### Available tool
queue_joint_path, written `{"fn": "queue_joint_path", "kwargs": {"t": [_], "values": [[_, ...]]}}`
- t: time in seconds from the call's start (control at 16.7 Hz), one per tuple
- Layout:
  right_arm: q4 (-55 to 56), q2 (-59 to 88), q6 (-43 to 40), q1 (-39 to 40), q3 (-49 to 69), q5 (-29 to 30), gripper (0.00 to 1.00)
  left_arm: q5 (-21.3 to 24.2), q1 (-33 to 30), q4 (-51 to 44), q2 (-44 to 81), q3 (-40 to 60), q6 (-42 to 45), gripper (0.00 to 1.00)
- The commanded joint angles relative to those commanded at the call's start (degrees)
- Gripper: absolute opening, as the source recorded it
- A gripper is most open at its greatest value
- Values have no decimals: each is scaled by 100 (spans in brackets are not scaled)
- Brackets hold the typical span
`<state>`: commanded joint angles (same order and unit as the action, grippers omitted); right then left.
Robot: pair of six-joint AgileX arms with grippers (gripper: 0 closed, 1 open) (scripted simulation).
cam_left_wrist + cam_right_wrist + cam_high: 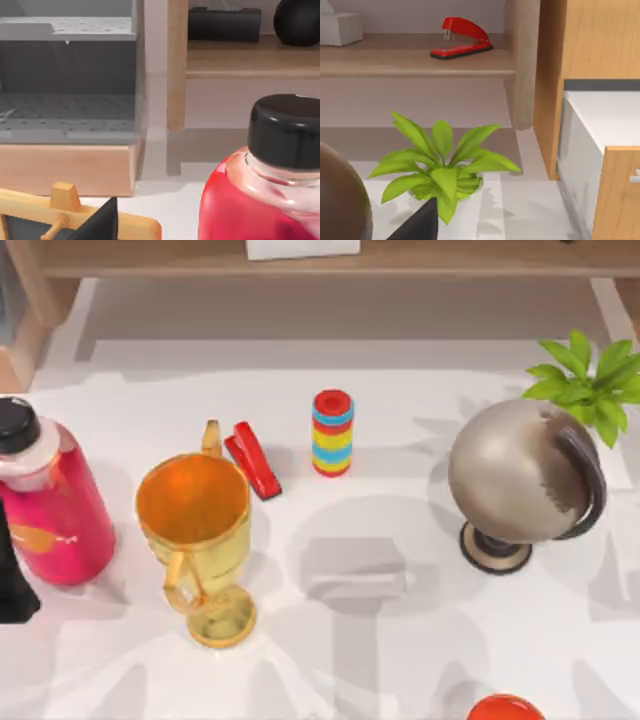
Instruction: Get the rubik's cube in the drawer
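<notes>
The right wrist view shows the drawer (pixel 600 150) pulled out lengthwise, to the right of the right gripper (pixel 420 222) and the plant (pixel 440 170). The left gripper (pixel 100 222) faces a red bottle (pixel 260 200). I cannot tell either gripper's state.

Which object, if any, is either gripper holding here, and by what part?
It cannot be told. Each wrist view shows just a dark fingertip, one near the red bottle, one near the plant; no rubik's cube is gripped in sight.
</notes>
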<state>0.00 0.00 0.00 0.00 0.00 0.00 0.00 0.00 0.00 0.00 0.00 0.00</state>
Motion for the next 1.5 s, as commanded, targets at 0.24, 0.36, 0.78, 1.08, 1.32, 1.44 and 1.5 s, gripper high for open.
{"fn": "queue_joint_path", "kwargs": {"t": [0.24, 0.36, 0.78, 1.08, 1.32, 1.44, 1.5], "values": [[1, 175, 5, 100, 173, 39, 100, 0, 0, 0, 0, 0, 0, 100], [9, 595, 16, 304, 584, 157, 100, 0, 0, 0, 0, 0, 0, 100], [119, 3728, 79, 1298, 3561, 1201, 100, 0, 0, 0, 0, 0, 0, 100], [273, 6652, 104, 2100, 6271, 2189, 100, 0, 0, 0, 0, 0, 0, 100], [383, 8835, 95, 2723, 8265, 2875, 100, 0, 0, 0, 0, 0, 0, 100], [430, 9728, 91, 2991, 9085, 3154, 100, 0, 0, 0, 0, 0, 0, 100], [452, 10099, 91, 3109, 9439, 3276, 100, 0, 0, 0, 0, 0, 0, 100]]}}
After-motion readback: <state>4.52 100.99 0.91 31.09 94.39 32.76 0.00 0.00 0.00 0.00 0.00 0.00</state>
